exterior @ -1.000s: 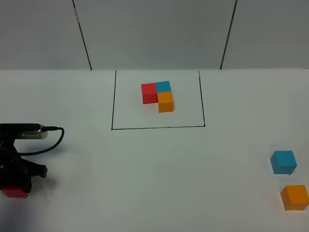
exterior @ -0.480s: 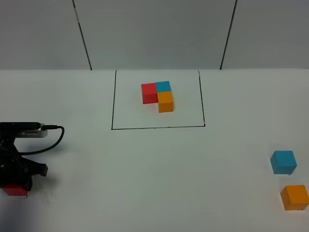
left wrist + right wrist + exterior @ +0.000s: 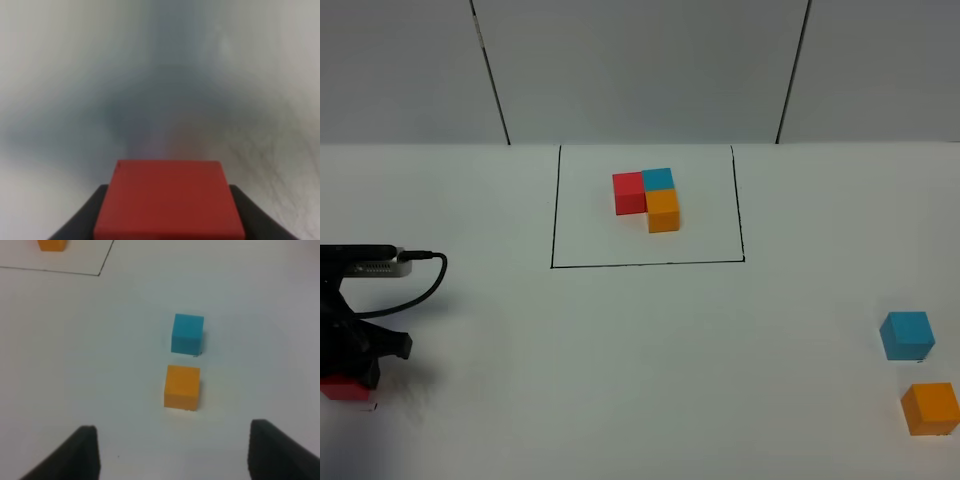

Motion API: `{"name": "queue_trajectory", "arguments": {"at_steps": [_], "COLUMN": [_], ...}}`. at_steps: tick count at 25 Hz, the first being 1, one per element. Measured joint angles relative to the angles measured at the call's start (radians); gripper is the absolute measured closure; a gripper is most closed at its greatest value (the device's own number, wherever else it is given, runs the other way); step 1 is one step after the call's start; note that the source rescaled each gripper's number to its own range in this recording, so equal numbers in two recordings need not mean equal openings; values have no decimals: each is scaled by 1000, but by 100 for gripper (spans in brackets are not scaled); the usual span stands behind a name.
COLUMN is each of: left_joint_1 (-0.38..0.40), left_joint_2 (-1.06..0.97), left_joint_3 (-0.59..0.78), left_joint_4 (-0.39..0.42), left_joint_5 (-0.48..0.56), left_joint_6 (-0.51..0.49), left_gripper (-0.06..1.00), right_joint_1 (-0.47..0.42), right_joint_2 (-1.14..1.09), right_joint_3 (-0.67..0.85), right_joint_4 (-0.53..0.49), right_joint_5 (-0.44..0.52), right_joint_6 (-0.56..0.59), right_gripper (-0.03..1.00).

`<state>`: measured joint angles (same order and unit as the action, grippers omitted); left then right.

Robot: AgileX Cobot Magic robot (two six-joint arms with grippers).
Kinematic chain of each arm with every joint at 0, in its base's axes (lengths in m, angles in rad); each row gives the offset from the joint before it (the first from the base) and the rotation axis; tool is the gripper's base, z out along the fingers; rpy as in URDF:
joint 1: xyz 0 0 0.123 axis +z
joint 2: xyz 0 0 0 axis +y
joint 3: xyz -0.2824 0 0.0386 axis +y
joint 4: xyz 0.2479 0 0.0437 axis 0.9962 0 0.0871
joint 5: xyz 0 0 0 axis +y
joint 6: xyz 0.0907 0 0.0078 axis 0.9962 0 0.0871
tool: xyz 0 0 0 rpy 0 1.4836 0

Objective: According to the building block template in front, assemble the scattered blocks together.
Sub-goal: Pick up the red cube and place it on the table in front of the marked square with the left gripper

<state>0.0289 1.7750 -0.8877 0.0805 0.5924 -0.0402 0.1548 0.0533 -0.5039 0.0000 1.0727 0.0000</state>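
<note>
Red block [image 3: 169, 200] clamped in left hand [image 3: 350, 378], shifted slightly w/ it since a sec ago, so grasp holds; right hand [image 3: 180, 455] part-open, empty.

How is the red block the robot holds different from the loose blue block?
The red cube is pinched in the left gripper on the far left; the loose blue cube sits free on the right, untouched. The blue cube has a loose orange cube beside it; the red cube has no neighbour. Both are plain cubes of similar size.
</note>
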Motion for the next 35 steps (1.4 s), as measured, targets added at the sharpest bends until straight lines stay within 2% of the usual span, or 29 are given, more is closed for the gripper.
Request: {"name": "queue_trajectory", "arguments": {"at_steps": [6, 12, 17, 21, 27, 29, 31, 35], "left_joint_1": [0, 0, 0, 0, 0, -1, -9, -70], "left_joint_2": [-111, -149, -151, -152, -152, -152, -152, -152], "left_joint_3": [-5, -119, -246, -305, -313, -313, -313, -313], "left_joint_4": [5, 4, -43, -128, -260, -271, -264, -174], "left_joint_5": [113, 370, 533, 562, 589, 593, 593, 592], "left_joint_6": [51, 136, 311, 496, 814, 889, 918, 932], "left_gripper": [94, 94, 94, 94, 94, 94, 94, 94], "right_joint_1": [0, 0, 0, 0, 0, 0, 0, 0], "right_joint_2": [0, 0, 0, 0, 0, 0, 0, 0], "right_joint_3": [0, 0, 0, 0, 0, 0, 0, 0], "right_joint_4": [0, 0, 0, 0, 0, 0, 0, 0], "right_joint_5": [0, -1, -1, -1, -1, -1, -1, -1], "right_joint_6": [0, 0, 0, 0, 0, 0, 0, 0], "right_gripper": [63, 63, 63, 63, 63, 63, 63, 63]}}
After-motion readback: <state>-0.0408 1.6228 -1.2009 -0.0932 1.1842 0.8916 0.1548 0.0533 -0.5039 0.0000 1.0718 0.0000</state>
